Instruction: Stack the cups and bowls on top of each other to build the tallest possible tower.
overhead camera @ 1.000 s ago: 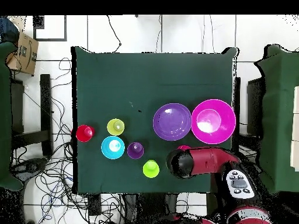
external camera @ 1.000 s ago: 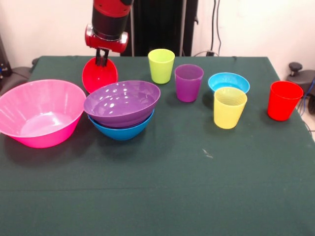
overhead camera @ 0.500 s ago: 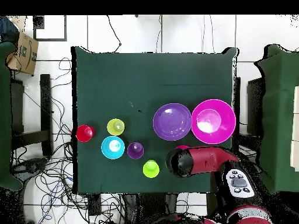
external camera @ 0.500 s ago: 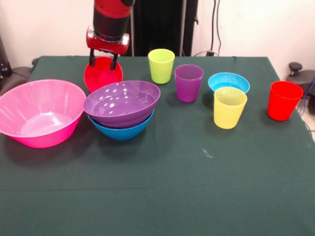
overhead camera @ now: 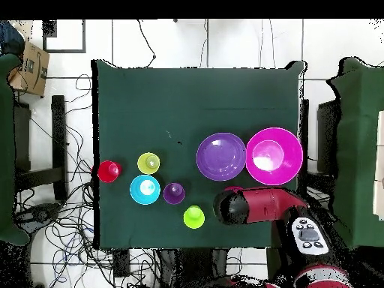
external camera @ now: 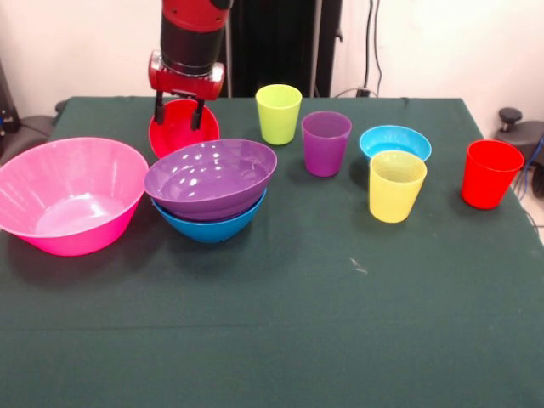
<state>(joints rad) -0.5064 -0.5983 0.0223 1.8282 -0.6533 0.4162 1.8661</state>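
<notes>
your gripper point(external camera: 178, 112) hangs over the small red bowl point(external camera: 184, 129), its jaws spread apart with both fingers on the near side of the far rim, clamping nothing. that bowl sits tilted toward you, just behind the large purple bowl point(external camera: 212, 178), which is nested in the medium blue bowl point(external camera: 208, 224). the very large pink bowl point(external camera: 70, 195) stands just beside that pair. the lime green cup point(external camera: 278, 114), purple cup point(external camera: 325, 143), yellow cup point(external camera: 396, 185) and red cup point(external camera: 490, 173) stand upright and apart on the green surface point(external camera: 340, 323). the light blue bowl point(external camera: 394, 139) sits just behind the yellow cup.
</notes>
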